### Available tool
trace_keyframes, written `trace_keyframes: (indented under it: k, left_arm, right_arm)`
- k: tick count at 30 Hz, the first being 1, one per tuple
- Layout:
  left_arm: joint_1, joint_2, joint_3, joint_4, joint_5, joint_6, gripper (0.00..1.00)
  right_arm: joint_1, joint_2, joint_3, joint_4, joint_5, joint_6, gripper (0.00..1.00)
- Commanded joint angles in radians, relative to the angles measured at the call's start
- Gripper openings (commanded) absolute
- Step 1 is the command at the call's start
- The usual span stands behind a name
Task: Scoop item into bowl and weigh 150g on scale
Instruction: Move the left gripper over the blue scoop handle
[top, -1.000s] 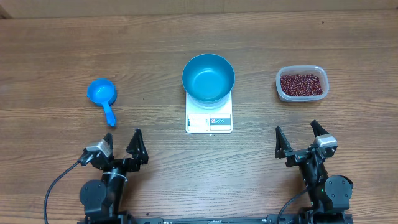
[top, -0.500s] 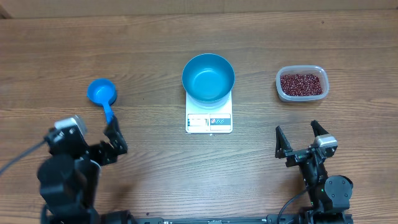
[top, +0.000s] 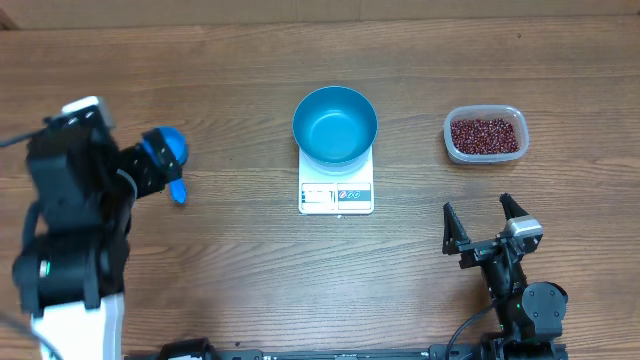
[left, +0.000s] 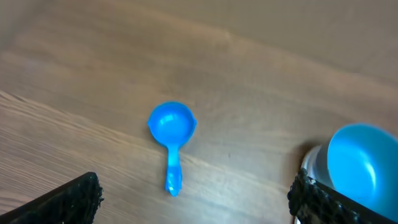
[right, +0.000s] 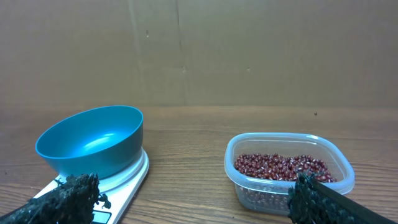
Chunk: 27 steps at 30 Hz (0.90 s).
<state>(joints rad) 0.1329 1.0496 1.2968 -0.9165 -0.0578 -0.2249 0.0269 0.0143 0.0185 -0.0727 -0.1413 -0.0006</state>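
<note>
One round bright blue bowl (top: 335, 128), one small flat white square scale (top: 336, 197), one small blue plastic handled scoop (left: 171, 124) and one clear rounded-rectangle plastic tub (right: 267, 196) sit on the single wooden surface (top: 250, 280). The dark red-brown beans (top: 485, 135) in the tub are too many to count.

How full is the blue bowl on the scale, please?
Empty: the bowl shows a bare blue floor; the beans lie in the tub.

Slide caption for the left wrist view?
Open left gripper above the blue scoop, blue bowl on the scale at right.
</note>
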Motion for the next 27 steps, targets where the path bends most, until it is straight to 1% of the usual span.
trace_keyframes:
  k: [1, 12, 13, 17, 19, 20, 24, 27]
  left_arm:
    - [0.004, 0.093, 0.016, -0.003, 0.059, 0.023, 1.00]
    - [0.004, 0.372, 0.016, -0.018, 0.036, 0.022, 1.00]
    - [0.004, 0.390, 0.016, -0.019, 0.016, 0.013, 1.00]
    - [0.004, 0.470, 0.016, -0.048, -0.157, -0.080, 1.00]
    - [0.004, 0.501, 0.015, -0.053, -0.181, -0.094, 1.00]
    - [0.004, 0.521, 0.015, -0.054, -0.178, -0.093, 1.00]
    - [0.004, 0.609, 0.014, -0.044, -0.177, -0.093, 0.95]
    - [0.004, 0.682, 0.014, -0.037, -0.172, -0.093, 0.93]
  right_arm:
    - [-0.004, -0.011, -0.010, 0.004, 0.006, -0.001, 1.00]
    - [-0.004, -0.011, -0.010, 0.004, 0.006, -0.001, 1.00]
    - [-0.004, -0.011, -0.010, 0.004, 0.006, -0.001, 1.00]
    - [-0.004, -0.011, -0.010, 0.004, 0.006, -0.001, 1.00]
    - [-0.004, -0.011, -0.010, 0.004, 0.006, -0.001, 1.00]
    - [-0.004, -0.011, -0.010, 0.004, 0.006, -0.001, 1.00]
    - [-0.004, -0.011, -0.010, 0.004, 0.006, -0.001, 1.00]
    - [-0.004, -0.011, -0.010, 0.004, 0.006, -0.001, 1.00]
